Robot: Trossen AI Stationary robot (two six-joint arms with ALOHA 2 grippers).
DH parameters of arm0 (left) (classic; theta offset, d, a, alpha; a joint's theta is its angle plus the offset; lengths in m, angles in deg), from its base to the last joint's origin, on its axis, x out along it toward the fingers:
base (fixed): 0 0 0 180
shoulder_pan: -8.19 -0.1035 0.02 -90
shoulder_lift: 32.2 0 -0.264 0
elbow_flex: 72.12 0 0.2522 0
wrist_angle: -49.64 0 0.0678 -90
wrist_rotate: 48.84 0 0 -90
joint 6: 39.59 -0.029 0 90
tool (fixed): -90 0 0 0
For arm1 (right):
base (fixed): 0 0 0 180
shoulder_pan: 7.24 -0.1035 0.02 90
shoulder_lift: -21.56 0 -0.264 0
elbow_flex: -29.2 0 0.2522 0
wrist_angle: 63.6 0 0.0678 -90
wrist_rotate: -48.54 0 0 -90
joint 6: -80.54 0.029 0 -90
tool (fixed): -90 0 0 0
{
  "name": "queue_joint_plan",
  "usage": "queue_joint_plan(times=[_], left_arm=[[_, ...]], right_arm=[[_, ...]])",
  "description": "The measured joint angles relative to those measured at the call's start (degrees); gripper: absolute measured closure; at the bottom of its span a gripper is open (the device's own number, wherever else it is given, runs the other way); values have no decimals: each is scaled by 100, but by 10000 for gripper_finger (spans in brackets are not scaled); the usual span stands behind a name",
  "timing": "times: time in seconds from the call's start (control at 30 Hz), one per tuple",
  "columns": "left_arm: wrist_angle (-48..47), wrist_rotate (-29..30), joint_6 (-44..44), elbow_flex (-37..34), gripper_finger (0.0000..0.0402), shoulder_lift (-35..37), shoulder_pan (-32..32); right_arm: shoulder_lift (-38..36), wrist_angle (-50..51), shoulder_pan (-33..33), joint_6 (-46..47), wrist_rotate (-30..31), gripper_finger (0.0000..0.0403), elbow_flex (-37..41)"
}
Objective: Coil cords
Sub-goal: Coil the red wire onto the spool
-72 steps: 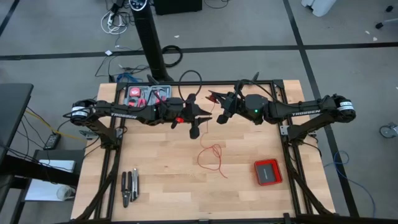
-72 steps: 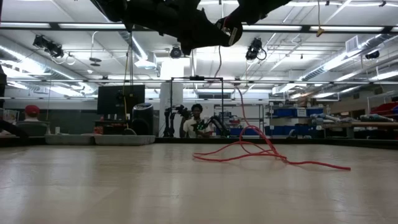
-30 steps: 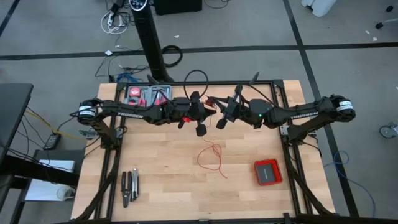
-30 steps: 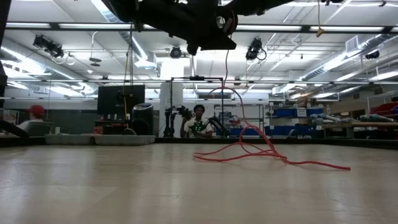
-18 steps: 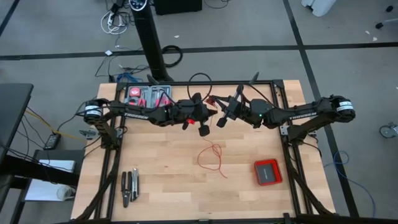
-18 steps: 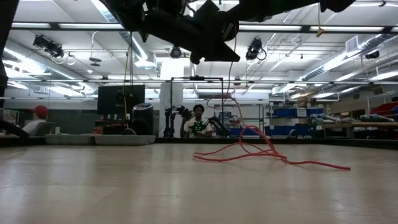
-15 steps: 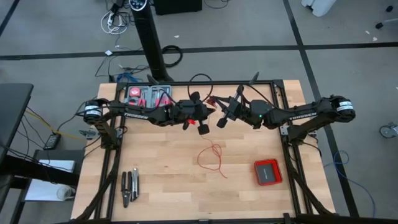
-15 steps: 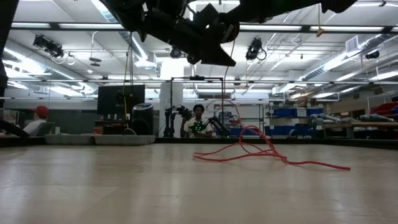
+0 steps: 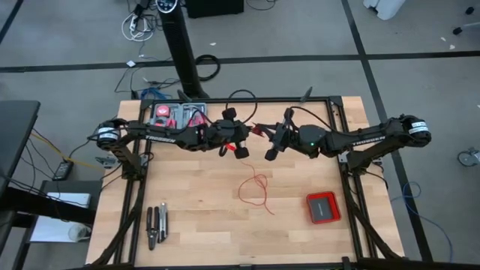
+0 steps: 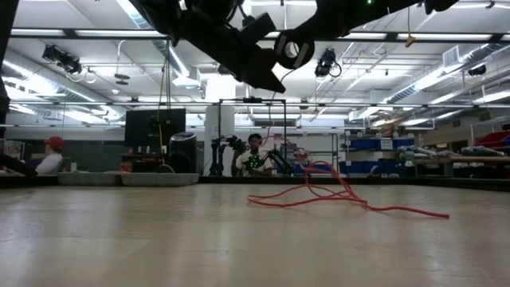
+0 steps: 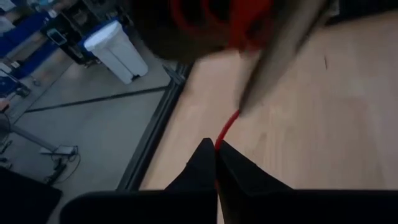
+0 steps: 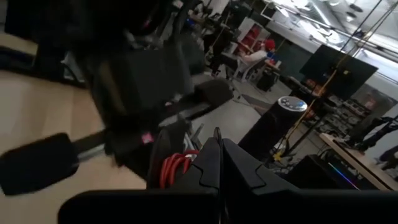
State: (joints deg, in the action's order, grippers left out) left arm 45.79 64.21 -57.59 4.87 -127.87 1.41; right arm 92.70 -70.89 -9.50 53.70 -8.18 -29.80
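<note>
Overhead, the wooden table (image 9: pixel 195 217) fills the middle of the scene, with both dark arms reaching in from its sides and meeting above its far half. Left of the table's centre, the left gripper (image 9: pixel 238 148) hangs in the air with its fingers pressed together; its wrist view shows a thin red strand running out from between the closed tips, though whether the tips truly pinch it cannot be told. Just right of it, the right gripper (image 9: pixel 271 154) hovers with its jaws likewise closed, and its wrist view shows red windings just past the fingertips, beside a blurred dark shape. On the table below the two grippers, near its centre, the red wire (image 9: pixel 256 188) lies in loose, squiggly loops; the table-level view shows it (image 10: pixel 335 198) sprawled across the boards with one strand rising toward the arms. Toward the table's right near corner sits a flat red box (image 9: pixel 322 208), well apart from the wire. A tray of red and black parts (image 9: pixel 174 115) sits at the far left corner, and a dark hand tool (image 9: pixel 156 224) lies near the left near corner.
</note>
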Motion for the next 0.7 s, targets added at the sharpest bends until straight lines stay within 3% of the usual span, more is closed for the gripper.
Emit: queue_joint_plan(times=[0.13,0.33,0.43,0.57,0.7], left_arm=[[-305,0,21,0,389,199,4],[-481,53,37,-2,325,229,-2],[-575,349,33,0,304,237,-47],[-571,925,15,0,298,235,-98],[-639,993,7,-2,297,235,-138]], right_arm=[[0,237,17,-21,0,403,-4],[-2,318,22,-25,-11,403,-6],[-2,327,24,55,-218,403,-6],[-2,331,83,306,-643,403,-6],[-2,397,185,385,-767,403,-6]])
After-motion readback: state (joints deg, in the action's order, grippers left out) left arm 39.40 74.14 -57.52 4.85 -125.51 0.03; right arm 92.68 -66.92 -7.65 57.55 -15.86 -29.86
